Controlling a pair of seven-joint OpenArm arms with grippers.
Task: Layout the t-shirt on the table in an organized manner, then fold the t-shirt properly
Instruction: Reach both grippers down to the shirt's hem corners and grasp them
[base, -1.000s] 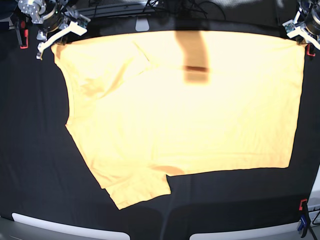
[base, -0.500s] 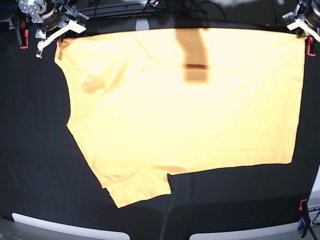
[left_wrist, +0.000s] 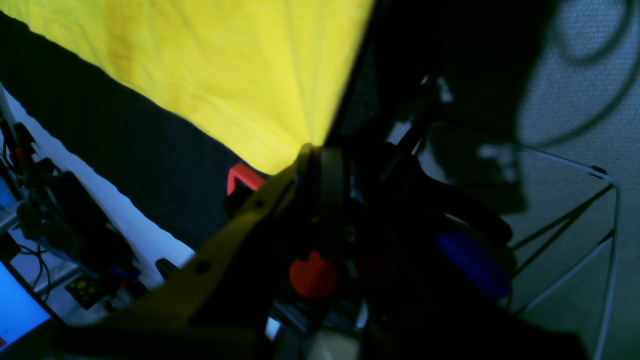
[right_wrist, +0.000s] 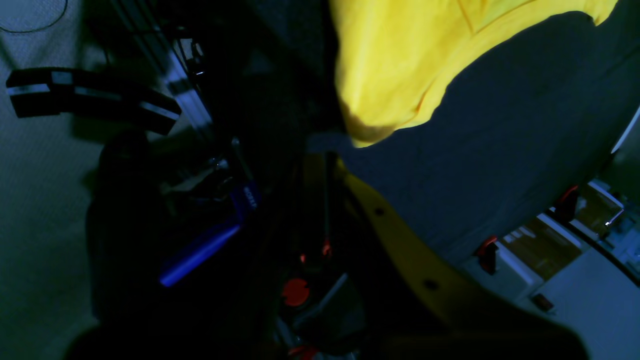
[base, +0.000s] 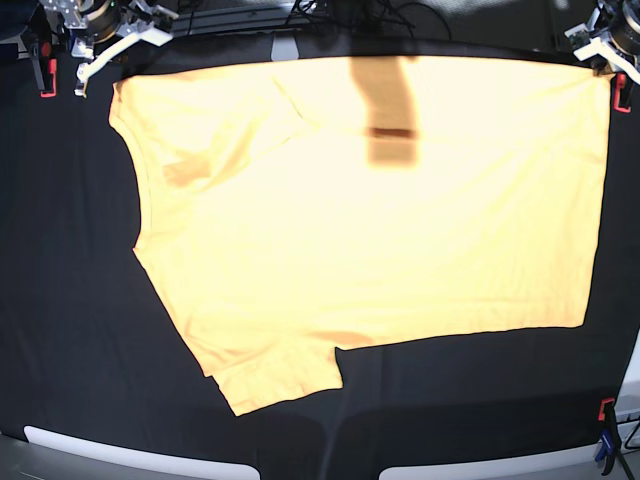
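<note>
Two end effectors sit at the far corners of the t-shirt (base: 370, 220), and the shirt itself lies spread wide across the black tabletop (base: 70, 300), filling most of the base view. Its far edge runs nearly straight along the back of the tabletop, one sleeve pokes out toward the near edge, and a brownish strip of shadow falls across the cloth below the far edge. Over at the shirt's far corner on the base view's right, the left end effector (left_wrist: 320, 150) has its fingers pressed together with the yellow cloth fanning out in taut pleats straight from the tips, so it is clamped on the t-shirt corner there. A red clamp (left_wrist: 244, 178) shows just beside that corner, against the dark tabletop cloth. Now to the other far corner, on the base view's left: the right end effector (right_wrist: 325, 150) hangs just off the shirt's rounded corner, which droops slightly in a small fold right ahead of the tips. From the right wrist view the fingers lie too deep in shadow, so I cannot tell whether they are parted or closed, nor whether they touch the cloth. A second red clamp (base: 46, 77) sits at the tabletop edge beside that end effector.
</note>
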